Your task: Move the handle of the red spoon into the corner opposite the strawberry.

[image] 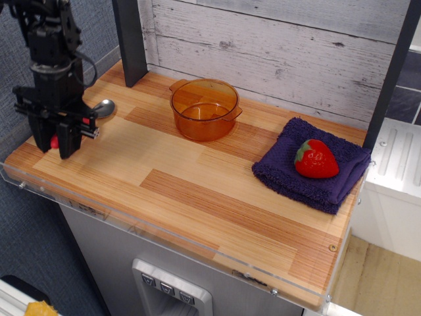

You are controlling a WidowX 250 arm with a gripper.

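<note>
An orange translucent pot (204,108) with two small side handles is seen standing toward the back of the striped wooden tabletop (197,191), close to the whitewashed plank wall (276,46); nothing is seen inside it. To the right, a folded dark blue cloth (309,168) lies near the right edge, and the strawberry (316,159) rests on top of it, green leaves turned to the left. The front and left edges of the tabletop are bordered by a clear plastic strip (164,230), and a broad stretch of bare wood is left open between the pot, the cloth and the front edge. A dark upright post (129,39) stands at the back left. The gripper (58,141) is positioned low over the left end of the table, near the front-left corner (20,164), well apart from the strawberry at the far side. The red spoon (82,122) is grasped between the black fingers (68,137), which are clenched on the handle (55,141); only a small red part of it is seen between them. The silver bowl (103,107) of the spoon protrudes to the right of the gripper, toward the back right, so the long axis is seen running diagonally from the front left to the back right. Whether the handle touches the wood cannot be told.
</note>
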